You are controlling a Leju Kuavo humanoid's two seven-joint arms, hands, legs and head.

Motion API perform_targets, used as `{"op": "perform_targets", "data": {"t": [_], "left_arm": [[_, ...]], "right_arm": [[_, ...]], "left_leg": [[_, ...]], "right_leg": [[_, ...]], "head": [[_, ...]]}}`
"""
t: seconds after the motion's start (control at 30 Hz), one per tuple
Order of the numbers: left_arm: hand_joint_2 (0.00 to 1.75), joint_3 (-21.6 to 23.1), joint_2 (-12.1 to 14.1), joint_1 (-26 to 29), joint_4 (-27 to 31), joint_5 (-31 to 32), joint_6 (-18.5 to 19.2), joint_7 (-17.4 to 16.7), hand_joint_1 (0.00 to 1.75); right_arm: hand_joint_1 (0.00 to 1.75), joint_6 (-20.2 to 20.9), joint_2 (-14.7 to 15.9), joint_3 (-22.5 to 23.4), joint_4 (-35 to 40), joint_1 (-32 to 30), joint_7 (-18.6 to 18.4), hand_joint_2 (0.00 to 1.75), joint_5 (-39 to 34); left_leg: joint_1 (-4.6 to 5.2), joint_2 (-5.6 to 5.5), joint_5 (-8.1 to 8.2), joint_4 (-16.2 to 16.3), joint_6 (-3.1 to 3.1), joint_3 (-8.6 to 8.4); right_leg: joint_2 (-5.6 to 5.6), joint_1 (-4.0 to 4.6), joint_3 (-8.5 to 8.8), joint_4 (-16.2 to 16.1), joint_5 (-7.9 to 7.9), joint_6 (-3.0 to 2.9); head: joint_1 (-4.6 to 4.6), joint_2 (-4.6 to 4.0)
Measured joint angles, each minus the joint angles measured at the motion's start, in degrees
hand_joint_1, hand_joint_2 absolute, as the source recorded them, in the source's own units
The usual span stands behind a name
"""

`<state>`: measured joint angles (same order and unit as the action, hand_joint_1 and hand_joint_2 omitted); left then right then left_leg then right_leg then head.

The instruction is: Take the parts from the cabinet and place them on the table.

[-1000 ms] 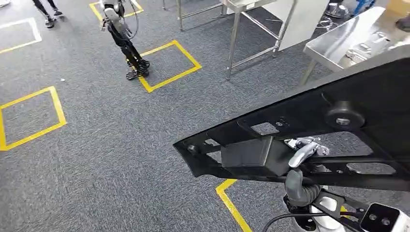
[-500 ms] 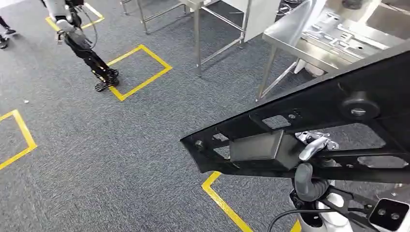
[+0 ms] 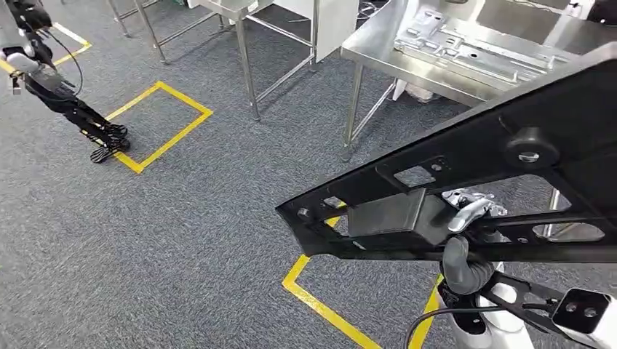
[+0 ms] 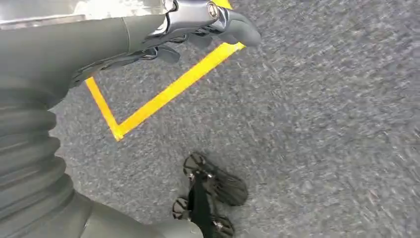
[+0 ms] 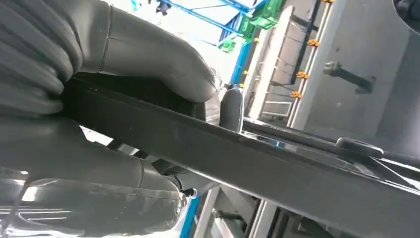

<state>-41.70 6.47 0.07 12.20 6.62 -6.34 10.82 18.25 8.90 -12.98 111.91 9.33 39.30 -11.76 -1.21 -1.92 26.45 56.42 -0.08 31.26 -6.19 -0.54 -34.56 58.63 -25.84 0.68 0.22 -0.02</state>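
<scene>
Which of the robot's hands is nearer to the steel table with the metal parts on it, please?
Right. The right hand grips the black panel well short of the steel table; the left hand hangs over carpet.

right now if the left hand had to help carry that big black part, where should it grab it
Probably the narrow free end of the black part, near its rounded tip, coming from the robot's left. The right hand already grips a flat bar near the middle, so the long tapering end sticks out unsupported. The cut-out openings there give thin edges that fingers could wrap around. The left hand hangs over the carpet.
</scene>
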Motion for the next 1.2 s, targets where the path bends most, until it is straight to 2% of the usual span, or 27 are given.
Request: {"op": "perform_targets", "data": {"t": [0.03,0.07,0.13,0.17,0.2,0.27,0.3,0.33,0.47,0.5,0.53,0.57,0.63,0.67,0.7,0.77,0.8,0.83,0.87,0.9,0.97,1.0,1.03,1.07,1.13,1.17,1.2], "left_arm": [[1.75,0.00,-0.02,0.02,0.00,0.00,0.24,0.04,0.00],[1.75,0.00,-0.09,0.13,0.00,0.04,0.48,0.07,0.00],[1.75,0.00,-0.17,0.38,0.00,0.24,0.94,0.07,0.00],[1.75,0.00,-0.17,0.39,0.00,0.46,1.00,0.07,0.00],[1.75,0.00,-0.20,0.31,0.00,0.52,1.09,0.07,0.00],[1.75,0.00,-0.35,0.08,0.00,0.54,1.38,0.15,0.00],[1.75,0.00,-0.44,-0.03,0.00,0.57,1.42,0.20,0.00],[1.75,0.00,-0.46,-0.07,0.00,0.61,1.49,0.28,0.00],[1.75,0.00,-0.52,-0.47,0.00,1.22,2.34,0.74,0.00],[1.75,0.00,-0.52,-0.55,0.04,1.40,2.45,0.77,0.00],[1.75,0.00,-0.55,-0.60,0.02,1.57,2.60,0.83,0.00],[1.75,0.00,-0.55,-0.51,0.02,1.64,2.62,0.83,0.00],[1.75,-0.02,-0.52,-0.18,0.02,1.64,2.62,0.83,0.00],[1.75,-0.02,-0.55,-0.06,0.02,1.64,2.67,0.83,0.00],[1.75,0.00,-0.57,-0.04,0.02,1.68,2.78,0.83,0.00],[1.75,0.00,-0.59,-0.14,0.02,1.79,3.06,0.98,0.00],[1.75,0.00,-0.57,-0.14,0.02,1.90,3.19,1.11,0.00],[1.75,0.00,-0.48,-0.16,0.02,2.01,3.26,1.20,0.00],[1.75,0.00,-0.42,-0.13,0.02,2.12,3.28,1.20,0.00],[1.75,0.00,-0.50,-0.12,0.02,2.25,3.28,1.22,0.00],[1.75,0.00,-0.48,-0.39,0.04,2.32,3.30,1.29,0.00],[1.75,0.00,-0.59,-0.49,0.04,2.32,3.43,1.29,0.00],[1.75,0.00,-0.57,-0.61,0.04,2.32,3.43,1.33,0.00],[1.75,0.00,-0.57,-0.49,0.04,2.34,3.50,1.36,0.00],[1.75,-0.02,-0.65,-0.25,0.04,2.40,3.80,1.36,0.00],[1.75,-0.02,-0.68,-0.19,0.04,2.40,3.85,1.36,0.00],[1.75,-0.02,-0.68,-0.21,0.04,2.40,3.91,1.36,0.00]], "right_arm": [[1.75,-0.09,0.00,-0.02,-0.09,0.43,0.00,1.75,0.09],[1.75,-0.17,0.00,-0.09,-0.26,0.70,0.00,1.75,0.17],[1.75,-0.59,-0.07,-0.28,-0.66,0.64,0.00,1.75,0.28],[1.75,-0.79,-0.07,-0.37,-0.92,0.63,0.00,1.75,0.35],[1.75,-0.90,-0.07,-0.39,-1.12,0.63,0.00,1.75,0.35],[1.75,-1.03,-0.07,-0.44,-1.38,0.72,0.00,1.75,0.39],[1.75,-1.14,-0.09,-0.46,-1.38,0.89,0.00,1.75,0.48],[1.75,-1.29,-0.09,-0.55,-1.42,1.14,0.00,1.75,0.50],[1.75,-2.89,0.00,-1.07,-1.55,1.36,0.00,1.75,0.46],[1.75,-3.02,-0.02,-1.20,-1.53,1.35,0.00,1.75,0.42],[1.75,-3.06,0.00,-1.33,-1.53,1.55,0.00,1.75,0.33],[1.75,-3.10,-0.02,-1.44,-1.53,1.60,0.02,1.75,0.33],[1.75,-3.13,-0.02,-1.62,-1.57,1.51,0.00,1.75,0.33],[1.75,-3.13,-0.02,-1.71,-1.68,1.43,0.00,1.75,0.33],[1.75,-3.15,-0.02,-1.81,-1.79,1.36,0.00,1.75,0.33],[1.75,-3.32,-0.02,-1.86,-1.84,1.33,0.00,1.75,0.33],[1.75,-3.49,-0.02,-1.88,-1.84,1.33,0.00,1.75,0.33],[1.75,-3.69,-0.02,-1.88,-1.84,1.32,0.00,1.75,0.33],[1.75,-3.87,-0.02,-1.88,-1.84,1.36,0.00,1.75,0.33],[1.75,-3.93,-0.02,-1.92,-1.84,1.20,0.00,1.75,0.35],[1.75,-3.91,-0.02,-1.92,-1.81,0.90,0.02,1.75,0.33],[1.75,-3.87,0.04,-1.90,-1.73,0.74,0.00,1.75,0.33],[1.75,-3.85,0.07,-1.86,-1.62,0.60,0.00,1.75,0.24],[1.75,-3.71,0.07,-1.88,-1.62,0.69,0.00,1.75,0.24],[1.75,-3.54,0.02,-1.88,-1.62,0.40,0.00,1.75,0.24],[1.75,-3.41,0.04,-1.88,-1.62,0.29,0.00,1.75,0.24],[1.75,-3.23,0.04,-1.88,-1.68,0.18,0.00,1.75,0.24]], "left_leg": [[0.01,0.57,-0.10,-0.24,0.30,-0.02],[0.09,1.30,-0.10,-0.22,0.51,0.05],[0.21,2.92,-0.04,-0.17,0.57,0.12],[0.21,3.65,0.00,-0.11,0.51,0.16],[0.21,4.38,0.07,-0.05,0.43,0.15],[0.17,5.55,0.36,0.21,0.11,0.07],[0.18,6.07,0.57,0.41,-0.18,-0.03],[0.71,6.55,0.85,0.62,-0.61,-0.03],[0.51,8.51,1.02,0.49,-1.89,-0.59],[0.18,7.50,1.56,0.86,-2.37,-0.45],[0.11,4.83,3.11,2.81,-2.54,0.20],[0.03,3.37,5.40,6.61,-2.63,1.87],[0.09,2.38,9.46,16.18,-2.80,6.36],[0.08,2.37,9.90,19.09,-2.78,7.88],[0.08,2.35,8.84,18.89,-2.63,7.96],[0.11,1.92,3.84,11.26,-2.00,4.69],[0.21,0.57,1.21,5.96,-1.51,2.29],[0.20,-2.82,0.29,2.02,-0.79,0.75],[0.09,-3.72,0.63,1.26,-0.45,0.44],[0.31,-2.92,0.74,0.94,-0.66,0.20],[0.63,-1.87,0.62,0.70,-0.25,0.16],[-0.16,-0.91,0.08,-0.32,0.12,-0.19],[0.00,-0.14,-0.11,-0.75,0.35,-0.45],[0.03,0.66,-0.07,-0.80,0.79,-0.48],[0.18,2.29,0.01,-0.76,0.84,-0.46],[0.19,3.16,0.08,-0.72,0.80,-0.40],[0.18,3.98,0.19,-0.65,0.70,-0.42]], "right_leg": [[2.84,0.29,-1.25,2.24,-1.82,0.14],[4.30,0.20,-3.16,6.21,-4.13,0.36],[5.46,-0.12,-7.35,15.14,-7.75,0.74],[5.61,-0.25,-8.11,16.79,-7.77,0.87],[5.84,-0.36,-7.43,15.56,-6.51,0.98],[6.93,-0.44,-2.73,6.93,-2.16,0.92],[8.61,-0.39,0.36,1.47,-0.24,0.76],[10.53,0.21,1.31,-0.43,-0.91,0.24],[7.92,0.34,0.79,-0.78,-0.34,-1.01],[7.36,-0.12,1.07,-1.15,0.00,-1.51],[6.87,-0.13,1.07,-1.19,0.06,-1.69],[6.43,-0.12,1.02,-1.19,0.10,-2.00],[5.05,0.06,0.95,-1.15,0.14,-2.21],[4.26,0.19,0.95,-1.13,0.15,-2.23],[3.52,0.27,1.04,-1.12,0.16,-2.23],[2.00,0.44,1.33,-1.11,0.16,-2.21],[1.37,0.51,1.48,-1.11,0.16,-2.20],[0.78,0.27,1.37,-1.12,0.18,-2.16],[0.34,0.70,1.13,-0.92,0.18,-1.73],[-0.45,0.19,0.69,-0.91,0.39,-1.25],[-1.99,-0.24,0.38,-1.24,0.78,-0.34],[-1.88,0.11,0.39,-1.05,0.65,-0.02],[1.66,0.33,-0.14,0.16,-0.37,0.18],[4.10,0.25,-1.73,3.15,-2.47,0.51],[5.53,-0.12,-6.20,12.28,-6.71,1.08],[5.61,-0.30,-8.02,15.85,-7.66,1.36],[5.73,-0.49,-8.36,16.34,-6.94,1.59]], "head": [[0.44,0.00],[0.50,0.02],[0.53,0.00],[0.52,0.00],[0.53,0.00],[0.55,0.00],[0.57,0.00],[0.48,0.02],[0.48,0.02],[0.39,0.02],[0.24,0.00],[0.09,0.02],[0.07,0.00],[0.07,0.02],[0.07,0.02],[0.07,0.02],[0.07,0.00],[0.11,0.00],[0.24,0.02],[-0.13,0.02],[-0.17,0.02],[-0.09,0.02],[0.00,0.02],[0.37,0.00],[0.37,0.02],[0.37,0.02],[0.37,0.02]]}}
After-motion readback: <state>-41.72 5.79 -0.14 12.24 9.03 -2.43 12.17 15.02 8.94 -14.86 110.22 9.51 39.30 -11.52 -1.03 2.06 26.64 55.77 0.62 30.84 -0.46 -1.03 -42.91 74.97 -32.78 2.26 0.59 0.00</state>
